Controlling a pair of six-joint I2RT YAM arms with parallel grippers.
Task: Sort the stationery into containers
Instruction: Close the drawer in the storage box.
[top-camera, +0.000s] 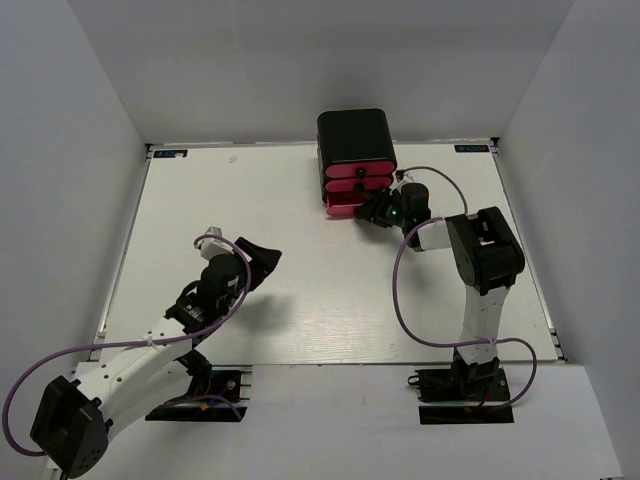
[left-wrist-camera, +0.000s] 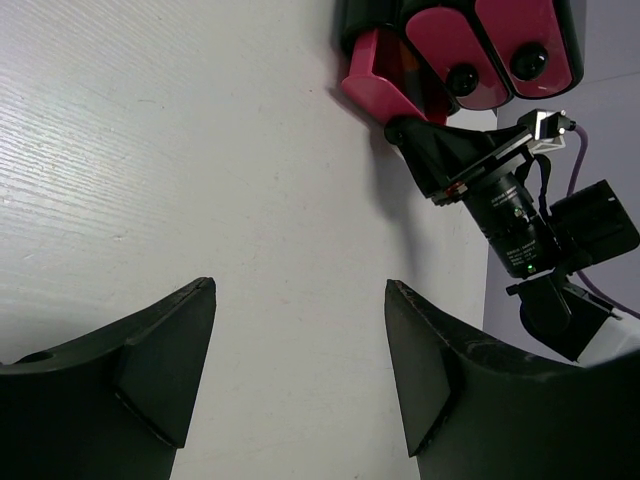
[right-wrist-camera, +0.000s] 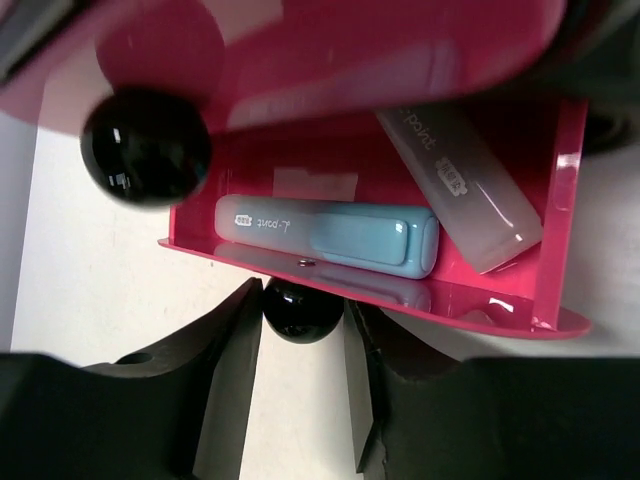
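Observation:
The glossy black box (top-camera: 355, 135) stands at the back of the table with three pink drawers. The bottom drawer (top-camera: 343, 208) is pulled out. My right gripper (top-camera: 378, 208) is shut on its black knob (right-wrist-camera: 300, 312), one finger on each side. In the right wrist view the open drawer (right-wrist-camera: 450, 305) holds a stubby light-blue marker (right-wrist-camera: 330, 235) and a grey translucent marker (right-wrist-camera: 465, 190). My left gripper (top-camera: 262, 262) is open and empty above the bare table, well to the left of the box; its jaws stand wide apart in the left wrist view (left-wrist-camera: 300, 290).
The two upper drawers (top-camera: 357, 172) are shut, and the knob (right-wrist-camera: 145, 150) of the one above the open drawer hangs close over it. The right arm's purple cable (top-camera: 400, 300) loops over the table. White walls enclose the table on three sides.

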